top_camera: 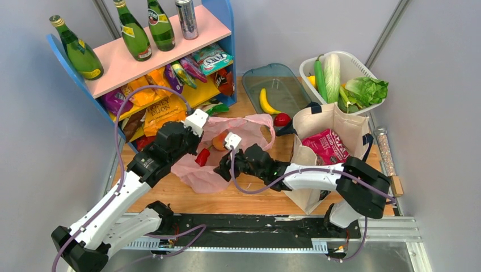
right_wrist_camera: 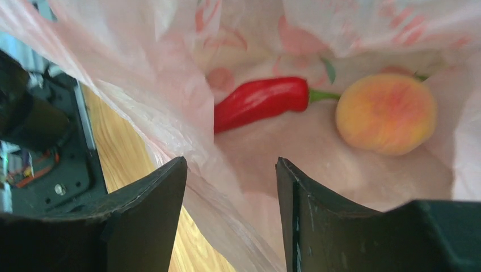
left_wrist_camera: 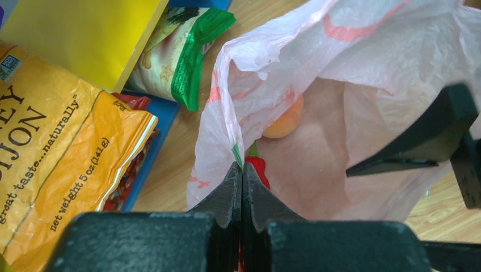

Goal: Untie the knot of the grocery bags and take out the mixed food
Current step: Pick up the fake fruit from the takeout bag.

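So: pink plastic bag (top_camera: 198, 173) lies slumped on the wooden table (top_camera: 238, 198), mid-left, between the two arms. No knot shows; its handles look loose and the mouth gapes toward the right arm, so I'd call the untying done and unloading next. The film is thin, crinkly and translucent, and won't hold shape alone. Hence the left gripper (left_wrist_camera: 242, 170), jaws pressed together on the bag's rim, looks to be propping the mouth open. Inside sit a glossy, tapered red pepper (right_wrist_camera: 258, 101) with a green stem and a round, matte orange-pink peach (right_wrist_camera: 385, 112), close together on the bag floor. The right gripper (right_wrist_camera: 231, 187) is at the mouth with jaws spread and nothing gripped. Bag wall lies in the gap between its fingers, so closing there risks catching film rather than food. The pepper is the nearer target; the peach is rounder and likelier to roll. Outward: a red round fruit (top_camera: 282, 119) lies just beside the bag, and a curved yellow banana (top_camera: 266, 102) is in the clear grey tray (top_camera: 283, 76). The stiff cream canvas tote (top_camera: 309, 127) stands upright to the right with a magenta packet (top_camera: 326, 146) inside, not unloaded yet.
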